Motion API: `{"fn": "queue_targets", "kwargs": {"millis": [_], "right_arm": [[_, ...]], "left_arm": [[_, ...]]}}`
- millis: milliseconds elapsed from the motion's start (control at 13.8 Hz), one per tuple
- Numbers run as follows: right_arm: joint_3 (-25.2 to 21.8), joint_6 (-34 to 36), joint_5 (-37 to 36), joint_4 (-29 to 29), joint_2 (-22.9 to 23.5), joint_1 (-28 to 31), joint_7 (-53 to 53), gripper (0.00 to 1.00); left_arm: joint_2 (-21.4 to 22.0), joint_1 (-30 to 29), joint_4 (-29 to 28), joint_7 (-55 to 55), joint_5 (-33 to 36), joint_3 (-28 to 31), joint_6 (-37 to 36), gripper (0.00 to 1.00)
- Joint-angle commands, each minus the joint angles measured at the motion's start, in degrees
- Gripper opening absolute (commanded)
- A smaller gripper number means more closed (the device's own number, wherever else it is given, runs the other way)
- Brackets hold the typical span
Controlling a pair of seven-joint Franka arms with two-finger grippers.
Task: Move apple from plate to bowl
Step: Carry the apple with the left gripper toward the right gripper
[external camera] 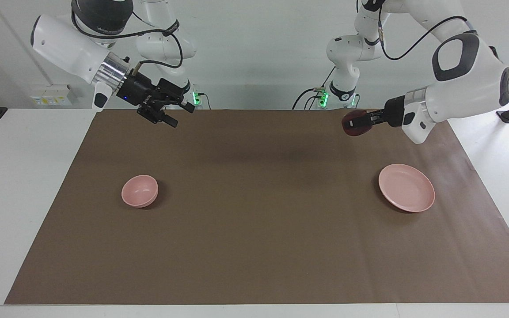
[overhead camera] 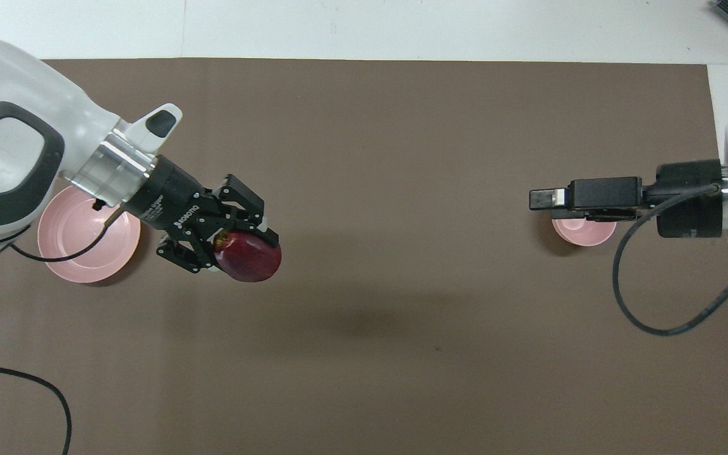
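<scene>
My left gripper (external camera: 360, 122) is shut on the dark red apple (external camera: 352, 127) and holds it up in the air over the brown mat, beside the plate. In the overhead view the left gripper (overhead camera: 242, 248) and the apple (overhead camera: 251, 260) hang just off the plate's rim toward the table's middle. The wide pale pink plate (external camera: 407, 187) (overhead camera: 79, 243) lies bare at the left arm's end. The small deep pink bowl (external camera: 140, 191) (overhead camera: 584, 232) stands bare at the right arm's end. My right gripper (external camera: 171, 113) (overhead camera: 544, 199) is open, raised, and waits over the bowl's edge in the overhead view.
A brown mat (external camera: 254, 229) covers most of the white table (external camera: 24, 185). A black cable (overhead camera: 661, 316) hangs from the right arm's wrist over the mat. Another cable (overhead camera: 54, 398) lies near the left arm's base.
</scene>
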State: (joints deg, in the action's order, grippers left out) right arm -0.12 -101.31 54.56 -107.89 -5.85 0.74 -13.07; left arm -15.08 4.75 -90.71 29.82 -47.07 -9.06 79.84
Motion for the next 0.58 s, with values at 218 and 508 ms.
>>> {"fn": "queue_targets", "kwargs": {"millis": [218, 508], "right_arm": [[-0.23, 3.73, 4.68, -7.94, -2.67, 4.09, -14.95, 1.0], [-0.32, 7.42, 4.77, -9.44, -3.63, 5.15, -22.51, 1.0]], "left_arm": [[-0.82, 4.39, -4.47, 0.59, -15.92, -0.26, 6.11, 0.0], [-2.15, 6.15, -5.88, 0.42, -25.34, -0.43, 9.63, 0.0]]}}
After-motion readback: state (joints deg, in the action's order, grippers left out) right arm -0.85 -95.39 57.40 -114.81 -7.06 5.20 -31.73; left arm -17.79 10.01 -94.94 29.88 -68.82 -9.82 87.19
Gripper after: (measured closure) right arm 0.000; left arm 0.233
